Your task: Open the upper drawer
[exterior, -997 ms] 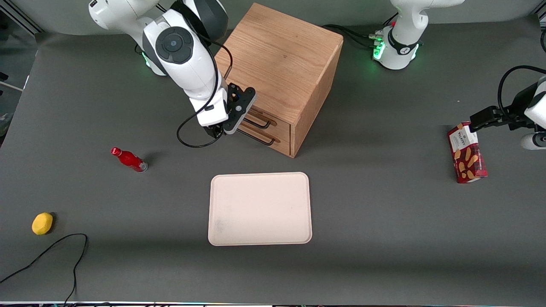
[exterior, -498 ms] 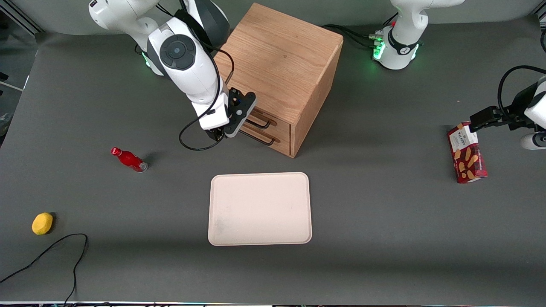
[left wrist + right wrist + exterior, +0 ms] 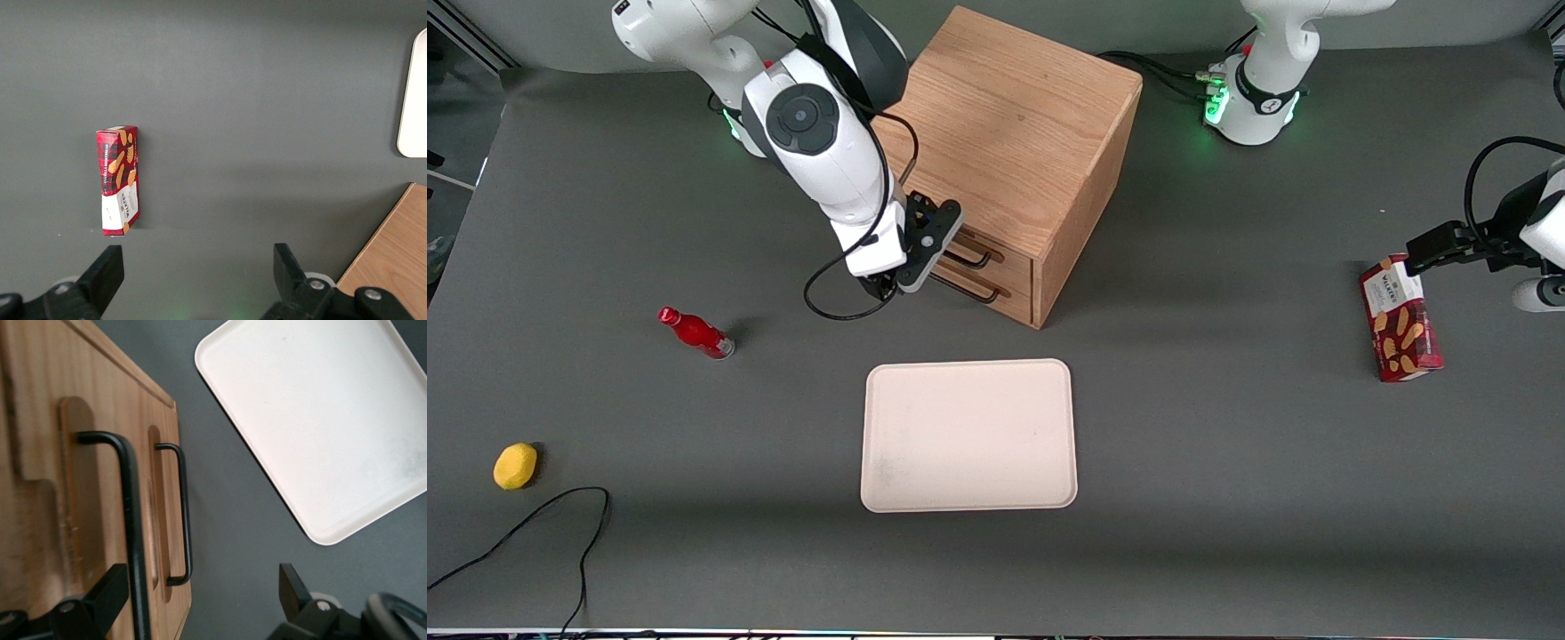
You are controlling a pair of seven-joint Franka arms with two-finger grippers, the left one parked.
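Black handle (image 3: 130, 520) of upper drawer (image 3: 985, 252) seemingly sits between open end effector (image 3: 200, 600) fingers

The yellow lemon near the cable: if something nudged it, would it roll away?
Probably a little: the lemon looks rounded, so it would likely roll, wobbling on its oval shape. It seems small, so likely light. The open tool sits at the cabinet front, far from it.

A cabinet (image 3: 1005, 142) stands on the surface (image 3: 1227, 462), its upper drawer (image 3: 996, 253) above the bottom drawer (image 3: 1005, 298). The hand (image 3: 891, 280) sits in front of the drawers, fingers spread, at the upper drawer's handle (image 3: 130, 520). A tray (image 3: 969, 436) lies nearer the front camera.
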